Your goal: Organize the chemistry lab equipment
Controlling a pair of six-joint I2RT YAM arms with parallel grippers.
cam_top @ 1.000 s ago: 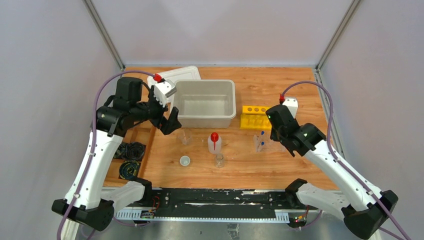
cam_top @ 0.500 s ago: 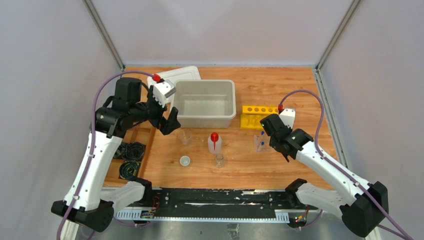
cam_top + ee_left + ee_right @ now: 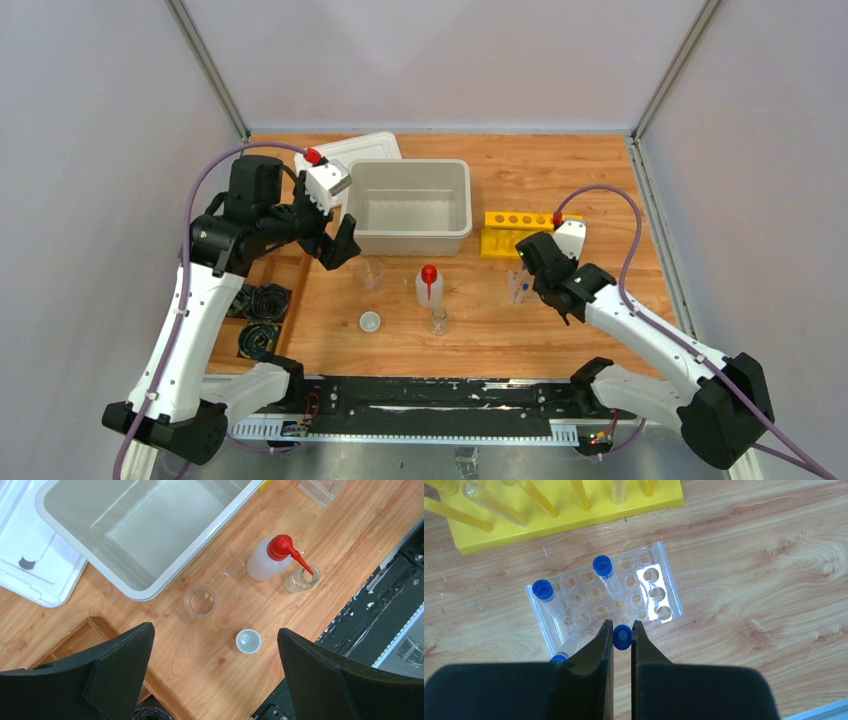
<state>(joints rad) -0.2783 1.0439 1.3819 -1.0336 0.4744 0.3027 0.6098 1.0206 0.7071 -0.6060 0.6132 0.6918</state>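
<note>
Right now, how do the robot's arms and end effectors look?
The left arm and right arm have white links, black joints and a purple cable ending in a red plug. The left end effector and right end effector have black wedge-shaped fingers.

Bright, even light from above; only faint, soft shadows fall on the table (image 3: 590, 180). One white glare patch flares on the clear rack (image 3: 584, 600). Wood grain reads sharp.

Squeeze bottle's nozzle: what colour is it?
Red nozzle on a white squeeze bottle; clearest in the left wrist view.
</note>
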